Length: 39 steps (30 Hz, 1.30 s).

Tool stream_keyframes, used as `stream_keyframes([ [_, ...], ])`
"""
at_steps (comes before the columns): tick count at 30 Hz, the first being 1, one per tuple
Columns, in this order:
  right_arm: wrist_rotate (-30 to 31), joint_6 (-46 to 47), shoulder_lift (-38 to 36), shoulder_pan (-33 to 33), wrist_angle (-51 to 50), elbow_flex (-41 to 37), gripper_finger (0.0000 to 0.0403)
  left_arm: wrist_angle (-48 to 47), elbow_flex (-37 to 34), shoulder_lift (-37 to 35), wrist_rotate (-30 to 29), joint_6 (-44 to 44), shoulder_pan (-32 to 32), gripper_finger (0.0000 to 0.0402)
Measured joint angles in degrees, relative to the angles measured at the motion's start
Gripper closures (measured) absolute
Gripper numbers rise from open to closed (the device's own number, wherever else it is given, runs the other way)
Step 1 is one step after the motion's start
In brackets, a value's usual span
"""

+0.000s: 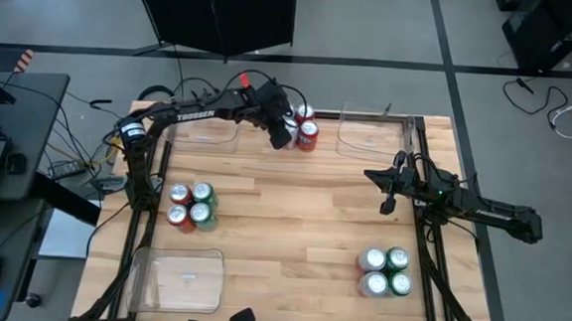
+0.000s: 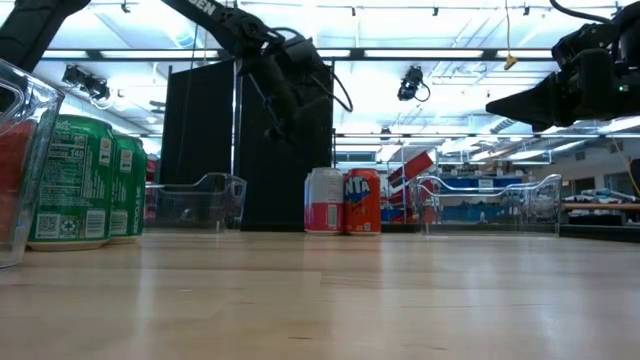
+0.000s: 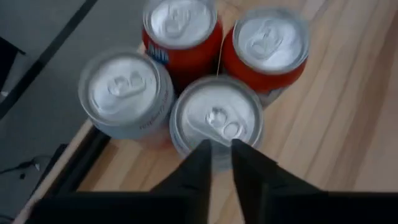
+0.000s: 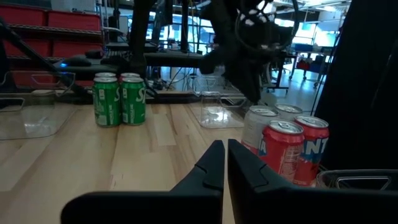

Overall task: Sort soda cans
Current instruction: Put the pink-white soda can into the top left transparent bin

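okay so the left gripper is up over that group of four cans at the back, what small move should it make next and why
Probably open wider and drop lower: the left gripper hovers above a silver can, fingers nearly together, gripping nothing. That can stands packed against two red cans, so descend straight.

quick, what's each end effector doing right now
Left end effector: nearly shut above the far cluster's cans, holding nothing.
Right end effector: shut, empty.

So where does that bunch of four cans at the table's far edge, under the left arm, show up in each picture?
High view: the four-can cluster sits top centre, under the left gripper.
Low view: centre, two cans showing.
Left wrist view: fills the upper half.
Right wrist view: lower right.
Shared landmark: the left arm above the cluster.
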Motion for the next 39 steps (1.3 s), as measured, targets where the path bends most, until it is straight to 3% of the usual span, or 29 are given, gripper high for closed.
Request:
stream_keyframes([
  [5, 0.0, 0.01, 0.0, 0.0, 0.03, 0.0, 0.0397, -1.92, 0.24, -0.05, 2.25, -0.43, -0.19, 0.0397],
  [9, 0.0, 0.0, 0.0, 0.0, 0.03, -0.01, 0.0398, -4.85, 0.26, -0.08, 6.17, -0.2, -0.82, 0.0386],
  [17, -0.02, 0.02, 0.0, 0.0, 0.03, 0.01, 0.0396, -4.7, 0.36, -0.35, 6.43, 2.96, -2.53, 0.0389],
  [24, 0.38, -0.83, 0.01, 0.0, 4.39, -0.06, 0.0397, -8.17, 5.82, -0.38, 6.38, 7.04, -3.76, 0.0397],
  [29, -1.11, 5.6, 0.0, 0.09, 10.75, -0.06, 0.0395, -8.15, 9.56, -0.42, 5.82, 7.35, -3.8, 0.0396],
  [39, -1.09, 9.39, 3.1, 0.11, 12.43, 0.01, 0.0397, -9.73, 10.47, -0.42, 8.38, 7.19, -3.8, 0.0396],
])
